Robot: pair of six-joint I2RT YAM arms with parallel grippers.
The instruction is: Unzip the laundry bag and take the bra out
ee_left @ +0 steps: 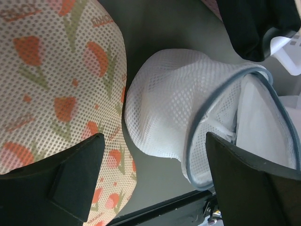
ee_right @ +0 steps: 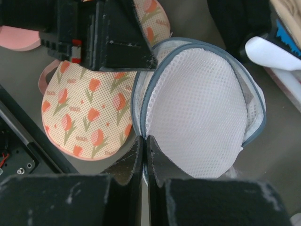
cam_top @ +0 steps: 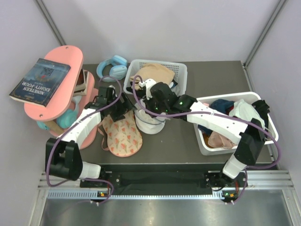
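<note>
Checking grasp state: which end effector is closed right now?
The right end effector, fingers pinched together on the laundry bag rim; the left end effector stands wide open.

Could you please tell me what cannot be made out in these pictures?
- What, if anything, the shut right gripper pinches: right wrist view, its own fingers cover the rim of the bag there; top view, its arm is over it.
- Inside of the bag: all views, mesh and flap hide it.
- Far end of the tulip-patterned item: top and right wrist views, the left gripper covers most of it.
</note>
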